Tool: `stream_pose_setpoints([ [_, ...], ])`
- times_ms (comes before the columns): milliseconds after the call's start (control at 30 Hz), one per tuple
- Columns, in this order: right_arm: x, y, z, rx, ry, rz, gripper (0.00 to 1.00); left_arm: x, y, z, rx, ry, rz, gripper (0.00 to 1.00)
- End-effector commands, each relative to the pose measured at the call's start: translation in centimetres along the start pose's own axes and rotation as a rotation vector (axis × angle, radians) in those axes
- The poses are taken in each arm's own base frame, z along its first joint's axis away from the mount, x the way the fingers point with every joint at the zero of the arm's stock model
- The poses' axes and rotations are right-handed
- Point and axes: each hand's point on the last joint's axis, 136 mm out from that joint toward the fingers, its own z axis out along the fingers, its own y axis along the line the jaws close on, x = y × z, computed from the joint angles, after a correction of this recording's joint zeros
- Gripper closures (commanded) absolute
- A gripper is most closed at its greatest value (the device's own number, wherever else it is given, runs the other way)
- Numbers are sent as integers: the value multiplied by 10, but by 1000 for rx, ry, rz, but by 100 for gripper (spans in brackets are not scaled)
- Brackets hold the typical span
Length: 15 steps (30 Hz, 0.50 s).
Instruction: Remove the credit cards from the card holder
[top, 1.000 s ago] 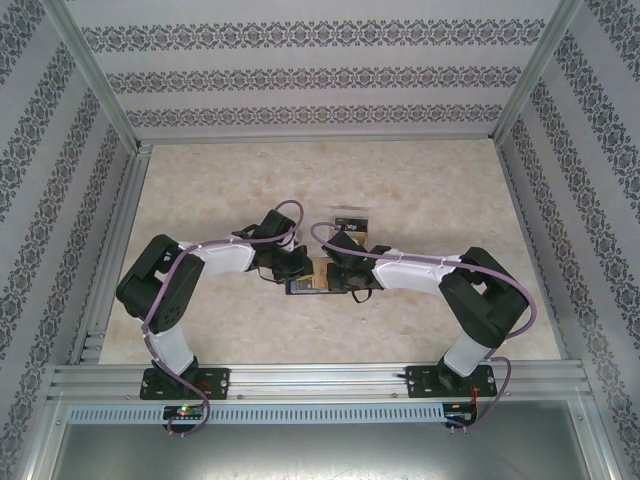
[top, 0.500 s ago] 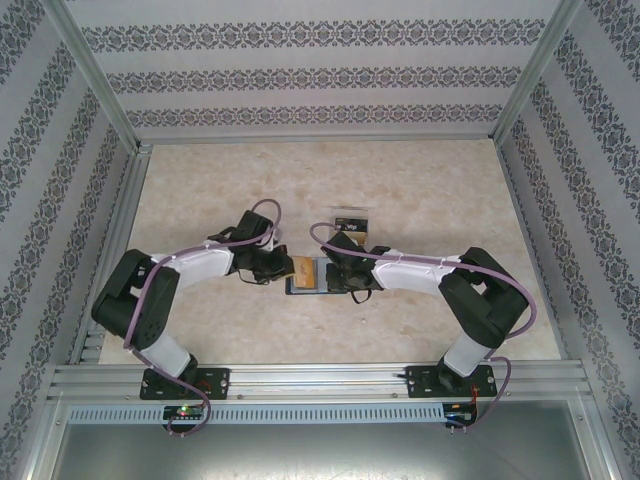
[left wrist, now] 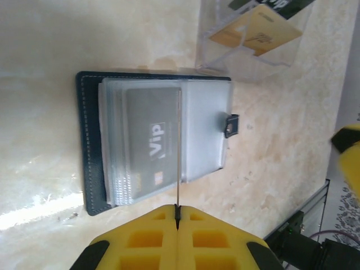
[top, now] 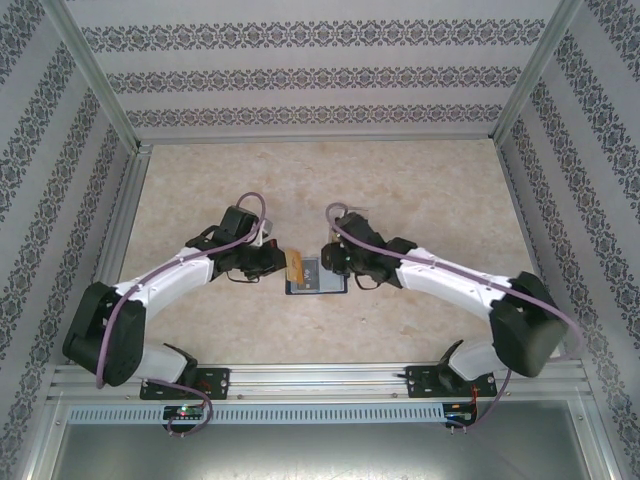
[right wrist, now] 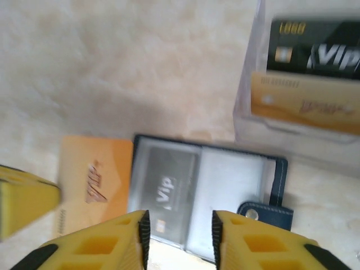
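The card holder [left wrist: 93, 146] lies open on the table, dark navy, and a grey Vip card [left wrist: 147, 140] sits in its clear sleeve. My left gripper [left wrist: 177, 210] is shut on an orange credit card [left wrist: 178, 146], seen edge-on as a thin line above the holder. From above, that orange card [top: 296, 266] hangs at the holder's [top: 318, 283] left edge in the left gripper [top: 285, 268]. My right gripper [right wrist: 180, 232] is open well above the holder [right wrist: 236, 191], with nothing between its fingers. In the right wrist view, the orange card [right wrist: 93, 183] is clear of the sleeve.
A clear plastic box [right wrist: 304, 84] stands just behind the holder with a black Vip card [right wrist: 315, 53] and a gold card [right wrist: 306, 104] in it. The same box [left wrist: 253, 39] appears at the top right of the left wrist view. Metal rails frame the table.
The left gripper has drawn the orange card out leftward, off the holder. The right gripper has opened and let go of the holder, and its arm has stretched out.
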Motion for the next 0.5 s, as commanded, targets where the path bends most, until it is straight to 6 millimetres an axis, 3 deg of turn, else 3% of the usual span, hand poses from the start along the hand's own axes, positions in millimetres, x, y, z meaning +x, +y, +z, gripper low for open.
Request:
stream_pose_setpoints([
  [0,-21,17,-18,-141,-15,15,59,-11,-26,-19,74,-31,44,100],
  [233,-38,51,-38,-440,10,119,61,-18,-76,-35,284,-35,86,100],
  [467,-27,52,-23,-531,58,204,64,-23,-99,-47,394,-49,105,100],
])
